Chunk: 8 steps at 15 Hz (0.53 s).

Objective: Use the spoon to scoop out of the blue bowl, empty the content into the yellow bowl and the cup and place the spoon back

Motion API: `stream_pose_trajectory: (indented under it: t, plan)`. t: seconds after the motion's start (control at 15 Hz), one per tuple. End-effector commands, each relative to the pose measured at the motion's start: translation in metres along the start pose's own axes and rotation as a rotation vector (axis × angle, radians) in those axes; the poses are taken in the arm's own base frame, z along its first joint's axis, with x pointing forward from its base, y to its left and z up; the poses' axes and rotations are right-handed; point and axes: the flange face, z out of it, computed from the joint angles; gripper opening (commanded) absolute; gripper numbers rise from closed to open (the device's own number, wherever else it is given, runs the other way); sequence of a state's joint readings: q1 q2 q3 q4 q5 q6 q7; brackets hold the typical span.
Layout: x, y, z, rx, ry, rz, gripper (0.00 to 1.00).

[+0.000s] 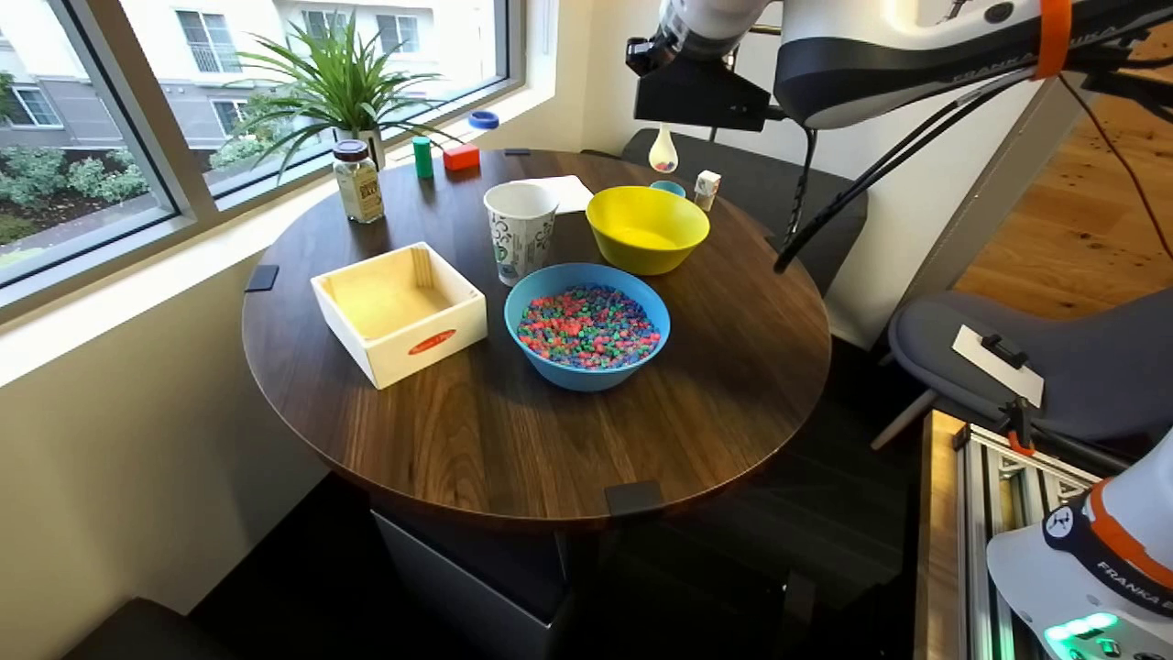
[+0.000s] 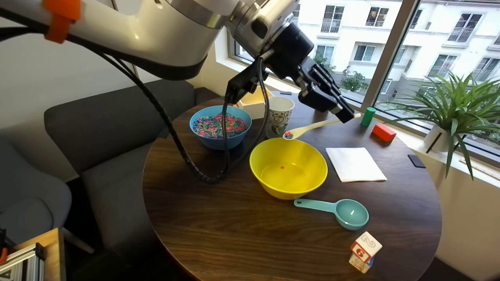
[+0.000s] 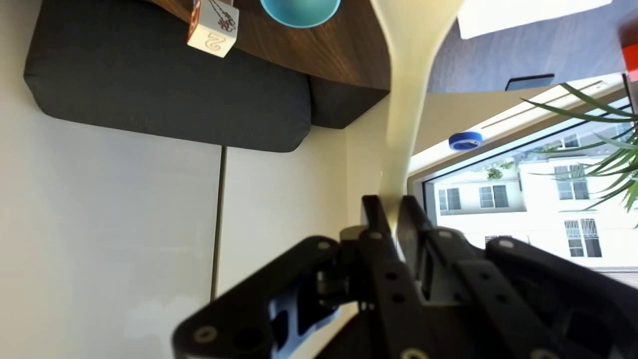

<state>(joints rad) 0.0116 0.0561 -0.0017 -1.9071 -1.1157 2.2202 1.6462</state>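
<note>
A round dark-wood bench (image 1: pixel 458 440) stands in the corner of a room, beside a large window (image 2: pixel 394 47); a potted plant (image 2: pixel 455 111) sits on the sill (image 1: pixel 137 275), a dark grey sofa (image 2: pixel 113 113) runs along the wall (image 2: pixel 23 86), and a grey chair (image 1: pixel 1081 339) stands nearby. On the bench the blue bowl (image 1: pixel 586 378) holds many small coloured bits (image 1: pixel 586 325), near the upright cup (image 1: pixel 520 238) and a pale wooden box (image 1: pixel 394 353). Close by is the yellow bowl (image 2: pixel 308 160), a red bit (image 2: pixel 282 167) on its bottom; a flat white square (image 2: pixel 356 164) and a teal scoop (image 2: pixel 350 214) lie near it, with two stacked blocks (image 2: pixel 366 248) near the scoop. The arm (image 1: pixel 843 73) reaches in high over the bench, its wrist bent so that the tool (image 3: pixel 391 205) slants downward. The tool is closed tight on the handle of the spoon (image 2: pixel 317 125), which hangs tilted above the bench, head lower than handle, a few bits in it. In both exterior views the head shows near the yellow bowl's rim; whether it is directly over the bowl I cannot tell.
</note>
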Motion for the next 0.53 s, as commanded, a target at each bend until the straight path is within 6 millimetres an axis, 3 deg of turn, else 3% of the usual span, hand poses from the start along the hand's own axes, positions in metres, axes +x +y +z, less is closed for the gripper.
stream_pose_trajectory:
  t: [0.0, 0.47]
  plan:
    - [-0.0048, -0.0075, 0.0016, -0.034, 0.068, 0.001, 0.03]
    - [-0.0108, -0.0123, -0.0005, -0.057, 0.139, -0.033, 0.03]
